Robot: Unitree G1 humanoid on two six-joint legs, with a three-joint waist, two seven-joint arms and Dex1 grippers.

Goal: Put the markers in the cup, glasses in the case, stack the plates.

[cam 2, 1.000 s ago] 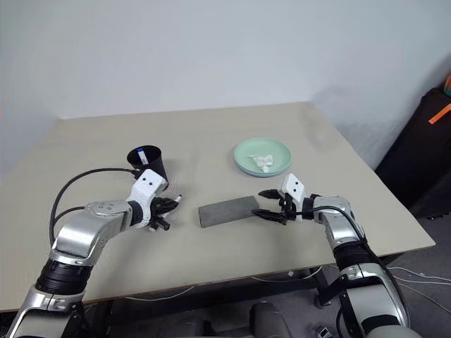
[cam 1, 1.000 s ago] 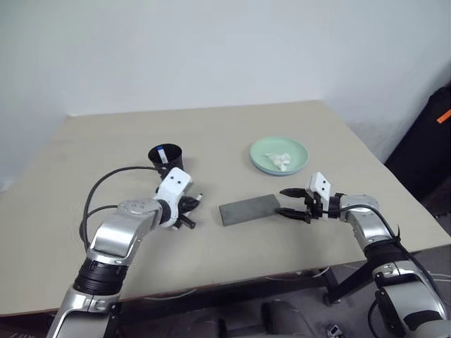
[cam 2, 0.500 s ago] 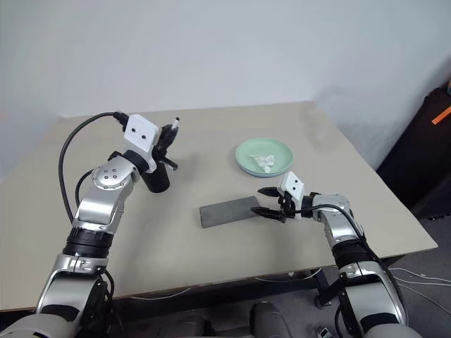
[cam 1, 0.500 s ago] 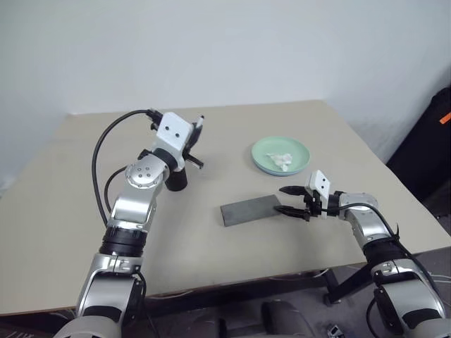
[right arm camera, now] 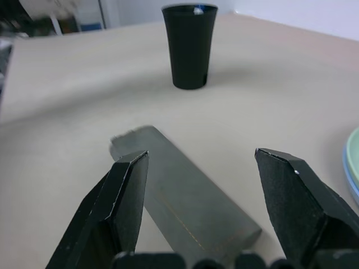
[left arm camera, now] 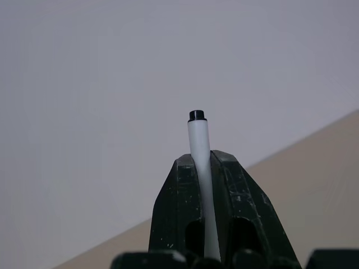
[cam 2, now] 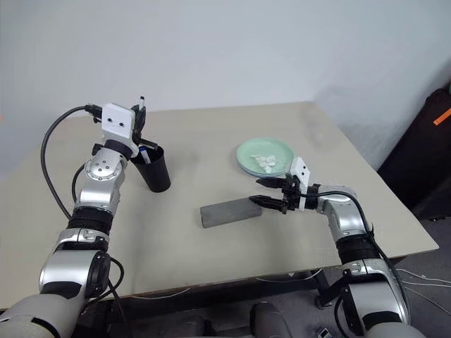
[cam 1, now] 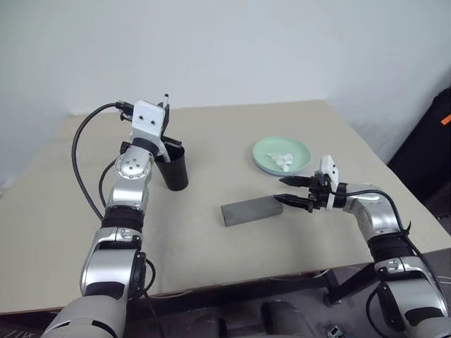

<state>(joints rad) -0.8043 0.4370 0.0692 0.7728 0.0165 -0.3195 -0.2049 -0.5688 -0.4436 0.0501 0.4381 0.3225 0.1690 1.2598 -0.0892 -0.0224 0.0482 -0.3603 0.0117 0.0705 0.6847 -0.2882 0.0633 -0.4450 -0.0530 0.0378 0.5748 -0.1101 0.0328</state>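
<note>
Marker (left arm camera: 199, 162), pale, pinched upright in L gripper (cam 1: 163, 116) above cup (cam 1: 172, 166) w/ blue-tipped marker inside. R gripper (cam 1: 285, 191) spread wide beside case (cam 1: 251, 210). Judgement: centre tip over rim, lower, then release.

I stood in what looked like a bare test room or lab: a plain beige counter (cam 1: 232, 127) on metal legs, blank white walls (cam 1: 225, 49), loose cables (cam 2: 416, 271) trailing across grey floor (cam 2: 430, 289).
</note>
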